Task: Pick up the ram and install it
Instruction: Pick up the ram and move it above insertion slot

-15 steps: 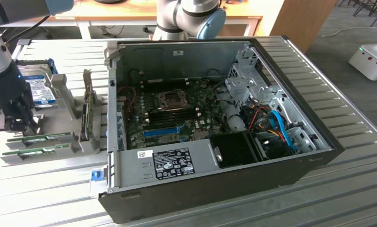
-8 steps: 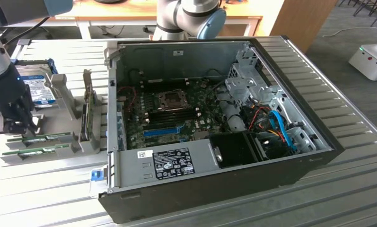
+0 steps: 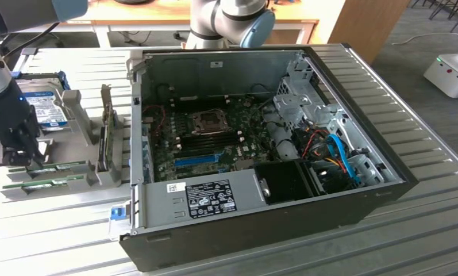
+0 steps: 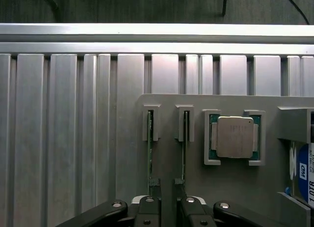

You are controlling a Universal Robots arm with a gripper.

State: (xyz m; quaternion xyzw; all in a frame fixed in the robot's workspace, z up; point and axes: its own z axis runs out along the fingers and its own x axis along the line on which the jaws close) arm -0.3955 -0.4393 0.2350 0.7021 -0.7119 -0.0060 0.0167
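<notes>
Ram [image 4: 149, 148] on edge in holder [image 4: 167, 119], long axis twd fingers [image 4: 155, 187]

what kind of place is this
Probably a robotics lab bench set up for PC assembly: a robot arm, an open computer case on a slatted metal table, and a grey fixture holding loose parts.

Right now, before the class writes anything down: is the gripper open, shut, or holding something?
Gripper: open, fingertips apart just above the two ram sticks, holding nothing.
</notes>
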